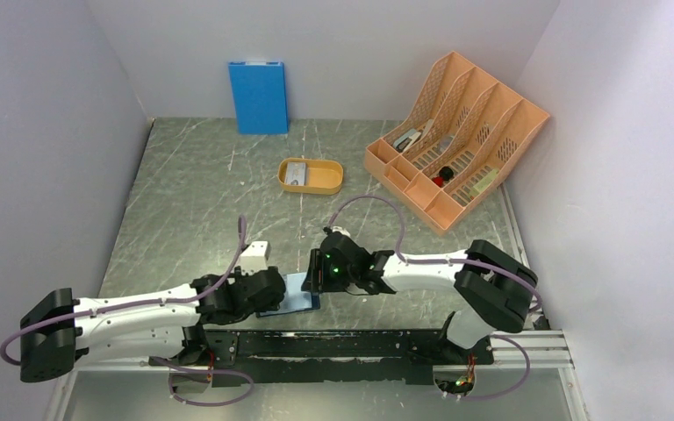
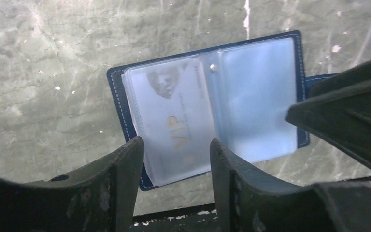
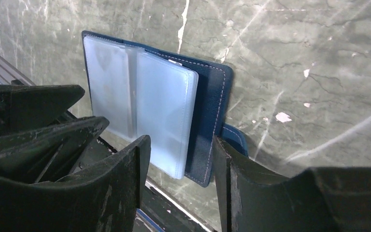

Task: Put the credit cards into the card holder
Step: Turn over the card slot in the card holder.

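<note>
- Top external: card holder (image 1: 291,300) lies open at the bench's (image 1: 193,193) near edge, between left end effector (image 1: 268,294) and right end effector (image 1: 320,274), probably to keep it spread.
- Left wrist: left jaws apart, astride the clear sleeve holding a credit card (image 2: 174,116).
- Right wrist: right jaws apart, straddling the holder's near corner; contact unclear.

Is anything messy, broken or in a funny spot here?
Nothing looks spilled or broken. The card holder lies open right at the near edge of the table, its clear pockets fanned up instead of flat. One grey card sits in the orange tray, not in the holder.
</note>
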You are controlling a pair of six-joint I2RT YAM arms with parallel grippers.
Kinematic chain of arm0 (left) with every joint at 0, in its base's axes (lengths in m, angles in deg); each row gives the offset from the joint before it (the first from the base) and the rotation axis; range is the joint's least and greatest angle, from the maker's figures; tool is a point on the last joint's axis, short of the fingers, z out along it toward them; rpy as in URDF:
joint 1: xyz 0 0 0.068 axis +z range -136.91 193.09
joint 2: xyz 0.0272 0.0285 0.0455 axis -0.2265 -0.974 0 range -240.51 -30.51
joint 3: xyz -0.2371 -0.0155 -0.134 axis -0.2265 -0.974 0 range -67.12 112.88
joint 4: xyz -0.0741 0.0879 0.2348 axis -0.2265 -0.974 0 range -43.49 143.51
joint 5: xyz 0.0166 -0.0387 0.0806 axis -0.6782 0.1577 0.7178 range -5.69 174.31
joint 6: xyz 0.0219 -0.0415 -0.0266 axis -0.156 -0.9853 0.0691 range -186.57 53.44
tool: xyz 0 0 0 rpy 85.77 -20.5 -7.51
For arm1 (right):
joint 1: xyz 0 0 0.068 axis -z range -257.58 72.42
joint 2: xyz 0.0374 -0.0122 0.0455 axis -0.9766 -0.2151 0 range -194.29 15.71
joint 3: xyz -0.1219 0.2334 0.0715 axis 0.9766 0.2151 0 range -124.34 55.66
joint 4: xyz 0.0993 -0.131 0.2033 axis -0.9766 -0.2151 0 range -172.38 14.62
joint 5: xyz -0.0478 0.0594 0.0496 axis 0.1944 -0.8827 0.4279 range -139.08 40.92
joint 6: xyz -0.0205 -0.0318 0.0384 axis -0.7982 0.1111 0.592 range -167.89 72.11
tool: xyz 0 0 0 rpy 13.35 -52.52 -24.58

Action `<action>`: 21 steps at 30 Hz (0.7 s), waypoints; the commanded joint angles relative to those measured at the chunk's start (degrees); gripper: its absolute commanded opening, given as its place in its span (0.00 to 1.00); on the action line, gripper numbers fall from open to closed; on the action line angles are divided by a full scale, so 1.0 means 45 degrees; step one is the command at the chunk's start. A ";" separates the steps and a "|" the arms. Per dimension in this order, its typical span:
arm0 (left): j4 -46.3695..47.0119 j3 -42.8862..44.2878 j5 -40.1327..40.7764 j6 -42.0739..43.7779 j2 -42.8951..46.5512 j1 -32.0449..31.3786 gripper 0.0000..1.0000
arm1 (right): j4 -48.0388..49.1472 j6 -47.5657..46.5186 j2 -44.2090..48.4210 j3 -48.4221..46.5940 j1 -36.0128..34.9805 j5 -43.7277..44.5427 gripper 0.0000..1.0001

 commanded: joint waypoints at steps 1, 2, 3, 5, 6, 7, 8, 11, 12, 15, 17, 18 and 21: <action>-0.0319 0.0009 0.0721 -0.0801 -0.0635 -0.0042 0.55 | -0.0542 -0.0198 0.0559 0.0185 0.0040 0.0550 0.53; -0.0254 0.0012 0.0764 -0.0870 -0.0842 -0.0044 0.53 | -0.0575 -0.0222 0.0620 0.0191 0.0041 0.0626 0.53; -0.0216 -0.0008 0.0819 -0.0984 -0.1032 -0.0039 0.51 | -0.0580 -0.0249 0.0689 0.0226 0.0036 0.0679 0.52; -0.0165 -0.0050 0.0906 -0.1192 -0.1403 -0.0016 0.48 | -0.0736 -0.0295 0.0819 0.0303 0.0031 0.0772 0.51; -0.0127 -0.0071 0.0932 -0.1258 -0.1563 -0.0001 0.46 | -0.0893 -0.0305 0.0853 0.0353 0.0030 0.0771 0.51; -0.0101 -0.0094 0.0945 -0.1315 -0.1732 0.0006 0.46 | -0.0941 -0.0291 0.0909 0.0410 0.0032 0.0780 0.51; -0.0129 -0.0099 0.0963 -0.1423 -0.1805 0.0019 0.45 | -0.0967 -0.0287 0.0967 0.0469 0.0035 0.0769 0.51; -0.0742 0.0090 0.1157 -0.1749 -0.1525 0.0037 0.46 | -0.1108 -0.0249 0.1355 0.0642 0.0040 0.1067 0.50; -0.0915 0.0139 0.1288 -0.1875 -0.1215 0.0023 0.49 | -0.1217 -0.0247 0.1572 0.0703 0.0034 0.1152 0.51; -0.1224 0.0027 0.1503 -0.2051 0.0061 0.0083 0.59 | -0.1646 -0.0365 0.2399 0.0755 0.0047 0.1471 0.51; -0.1219 -0.0099 0.1498 -0.1986 0.0866 0.0286 0.69 | -0.1930 -0.0438 0.2905 0.0804 0.0030 0.1685 0.52; -0.1179 -0.0175 0.1369 -0.1939 0.1162 0.0461 0.74 | -0.2021 -0.0474 0.3182 0.0842 0.0045 0.1778 0.52; -0.0659 -0.0501 0.0142 -0.1390 0.1695 0.1391 0.85 | -0.1852 -0.0483 0.3992 0.1225 0.0055 0.1913 0.53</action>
